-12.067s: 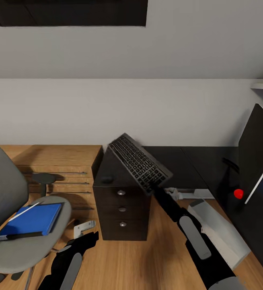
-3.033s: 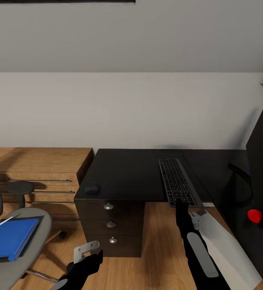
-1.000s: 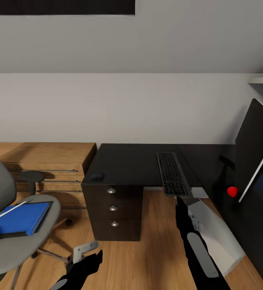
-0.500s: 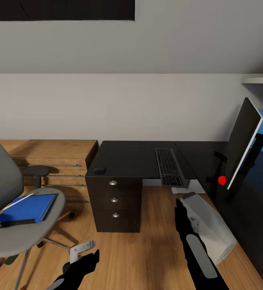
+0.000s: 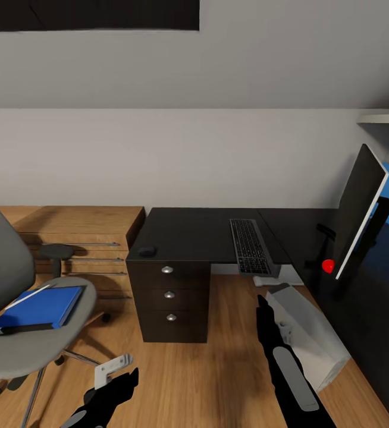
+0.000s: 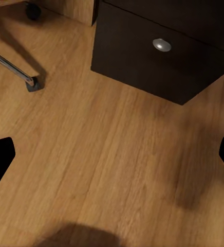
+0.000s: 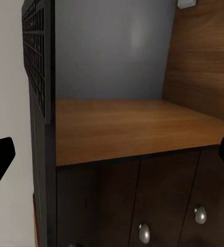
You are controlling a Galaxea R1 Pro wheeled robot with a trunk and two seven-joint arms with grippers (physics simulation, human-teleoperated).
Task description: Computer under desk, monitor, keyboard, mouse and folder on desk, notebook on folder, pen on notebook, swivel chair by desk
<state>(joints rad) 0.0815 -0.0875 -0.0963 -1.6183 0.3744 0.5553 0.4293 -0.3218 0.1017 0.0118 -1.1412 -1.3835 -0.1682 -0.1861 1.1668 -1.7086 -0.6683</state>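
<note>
the keyboard [image 5: 251, 246] lies flat on the desk [image 5: 188, 235] at centre frame, its near end poking over the front edge, with the monitor [image 5: 356, 211] tilted at the right. the mouse [image 5: 147, 251] sits at the desk's left front corner, well apart from the keyboard, so that step looks undone. the folder [image 5: 40, 306] is on the swivel chair [image 5: 16, 333] at lower left, its dark spine [image 5: 22, 329] along its near edge. the computer [image 5: 310, 336] lies on the floor at lower right. the left gripper [image 5: 120, 371] and right gripper [image 5: 260, 302] both hang spread and empty.
</note>
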